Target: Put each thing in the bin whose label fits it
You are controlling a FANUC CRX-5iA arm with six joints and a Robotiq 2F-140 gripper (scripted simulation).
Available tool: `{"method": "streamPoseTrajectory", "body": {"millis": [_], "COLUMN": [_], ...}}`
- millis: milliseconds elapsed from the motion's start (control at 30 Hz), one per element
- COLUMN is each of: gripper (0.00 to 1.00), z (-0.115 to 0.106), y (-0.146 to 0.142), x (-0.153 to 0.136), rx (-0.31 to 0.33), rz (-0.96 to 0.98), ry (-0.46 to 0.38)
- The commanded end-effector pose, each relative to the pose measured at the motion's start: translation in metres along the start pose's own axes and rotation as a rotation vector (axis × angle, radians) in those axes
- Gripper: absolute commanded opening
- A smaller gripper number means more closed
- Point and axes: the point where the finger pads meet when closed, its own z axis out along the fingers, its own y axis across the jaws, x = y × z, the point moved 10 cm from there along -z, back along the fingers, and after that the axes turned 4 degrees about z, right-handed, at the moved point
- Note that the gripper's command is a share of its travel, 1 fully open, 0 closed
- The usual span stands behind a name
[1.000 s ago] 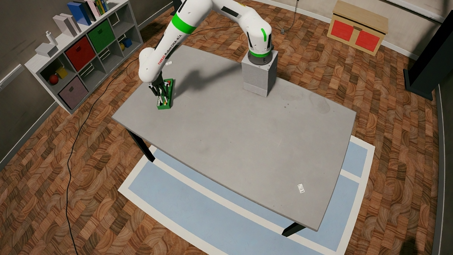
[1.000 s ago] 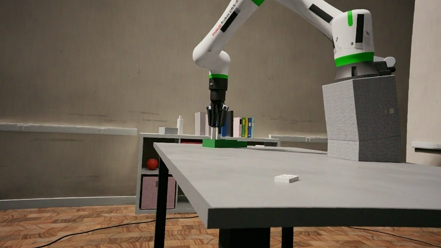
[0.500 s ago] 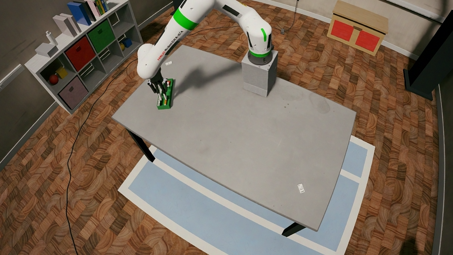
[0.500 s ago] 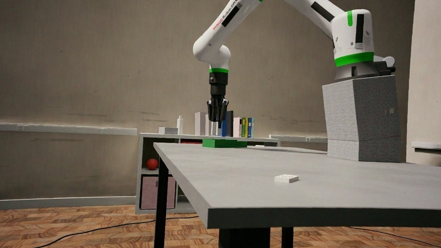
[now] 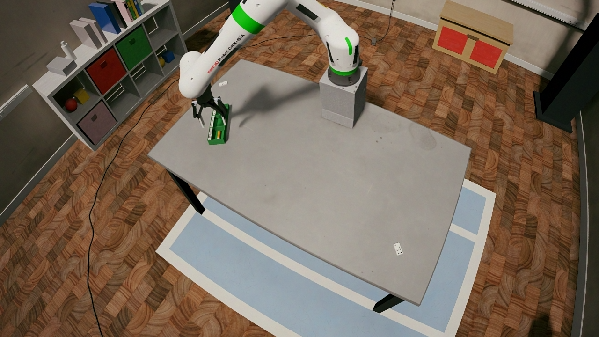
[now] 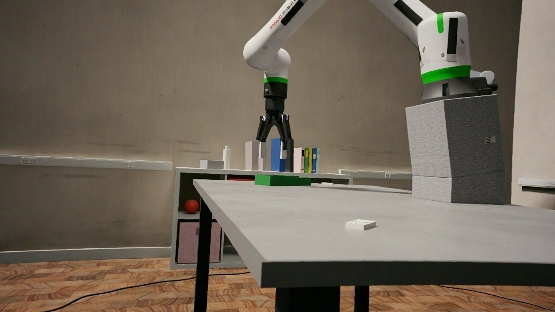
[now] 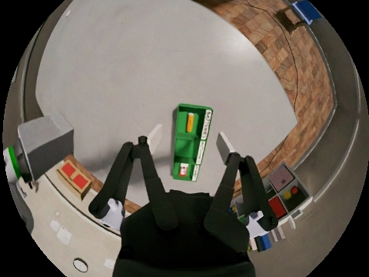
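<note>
A low green bin (image 5: 216, 141) (image 6: 282, 180) (image 7: 195, 107) with a white label strip stands near the table's far left corner. In the wrist view it holds an orange-yellow piece (image 7: 191, 122) and a small red and white piece (image 7: 183, 171). My gripper (image 5: 209, 113) (image 6: 275, 144) (image 7: 190, 134) is open and empty, and hangs a short way above the bin. A white domino (image 5: 398, 248) (image 6: 360, 224) lies flat near the table's near right corner. A small white piece (image 5: 222, 84) lies on the table near its far edge, behind the arm.
The arm's grey pedestal (image 5: 343, 98) (image 6: 455, 149) stands on the table's far side. A white shelf unit (image 5: 106, 71) with coloured boxes and books stands beyond the table's left end. A black cable (image 5: 94, 201) runs over the floor.
</note>
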Motion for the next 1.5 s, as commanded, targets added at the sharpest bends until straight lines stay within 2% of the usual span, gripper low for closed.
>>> {"method": "streamPoseTrajectory", "body": {"millis": [0, 100, 167, 667, 800, 1467], "gripper": [1.00, 1.00, 1.00, 1.00, 1.00, 1.00], "z": [-0.013, -0.025, -0.025, -0.085, -0.093, -0.094], "y": [0.000, 0.000, 0.000, 0.000, 0.000, 0.000], "x": [0.000, 0.000, 0.000, 0.000, 0.000, 0.000], "rx": [0.000, 0.000, 0.000, 0.000, 0.000, 0.000], "rz": [0.000, 0.000, 0.000, 0.000, 0.000, 0.000], "ry": [0.000, 0.000, 0.000, 0.000, 0.000, 0.000]}}
